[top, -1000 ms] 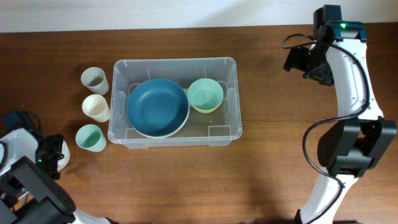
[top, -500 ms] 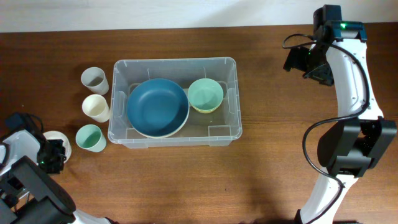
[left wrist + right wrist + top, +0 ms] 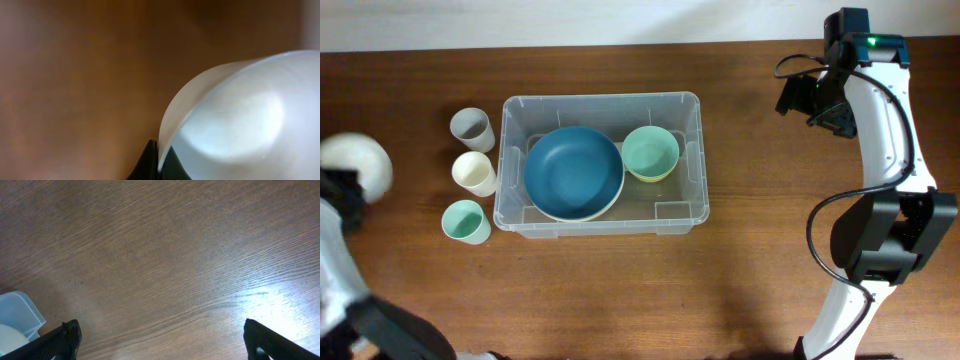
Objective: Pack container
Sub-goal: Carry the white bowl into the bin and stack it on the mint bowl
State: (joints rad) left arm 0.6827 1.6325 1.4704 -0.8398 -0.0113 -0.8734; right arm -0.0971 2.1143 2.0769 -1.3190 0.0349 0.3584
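Overhead: the container [image 3: 601, 225] sits left of centre on the table [image 3: 750, 280]. It holds a blue plate [image 3: 574, 172] and a green bowl [image 3: 650, 152]. A grey cup [image 3: 471, 126], a cream cup [image 3: 474, 171] and a teal cup [image 3: 464, 220] stand just beside its left wall. At the far left edge, the left gripper [image 3: 347, 183] carries a blurred white bowl [image 3: 358, 160]. The right gripper [image 3: 794, 98] hangs well to the container's right.

Left wrist: the fingertips [image 3: 149, 159] are clamped on the white bowl's rim, above wood.

Right wrist: the jaws stand wide apart, with only wood between them. One container corner shows at lower left.
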